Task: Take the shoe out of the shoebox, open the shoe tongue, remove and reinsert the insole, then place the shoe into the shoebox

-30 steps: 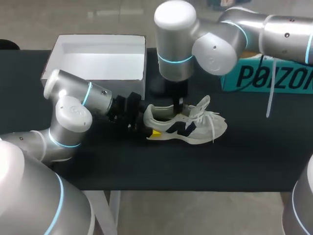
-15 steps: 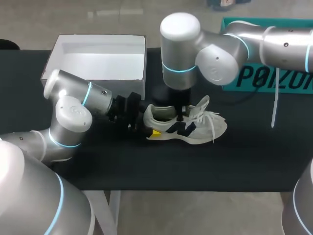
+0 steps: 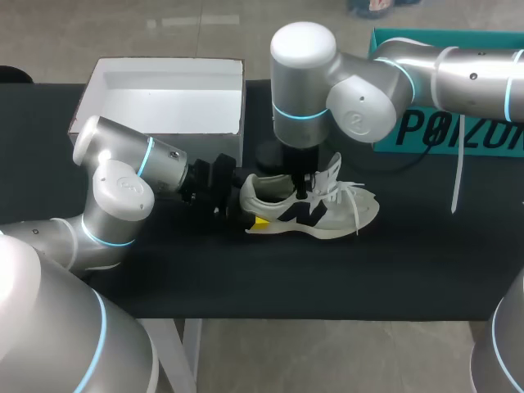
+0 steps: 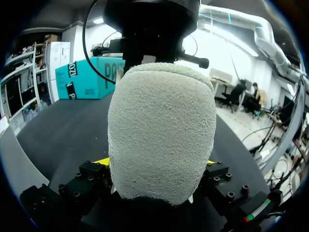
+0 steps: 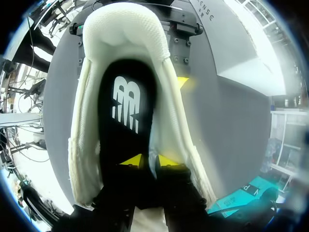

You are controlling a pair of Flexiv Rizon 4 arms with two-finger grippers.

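While my left claw clamps the fuzzy grey heel of the pale grey and white running shoe from both sides, the shoe stands on the black table near its middle. It sits just beside the open white cardboard shoebox at the far left corner. My right claw reaches down inside the shoe. Its tips are narrow, opening slightly over the black insole. I judge this is the insole step: pin the heel firmly, lift slowly, and avoid the loose white laces.
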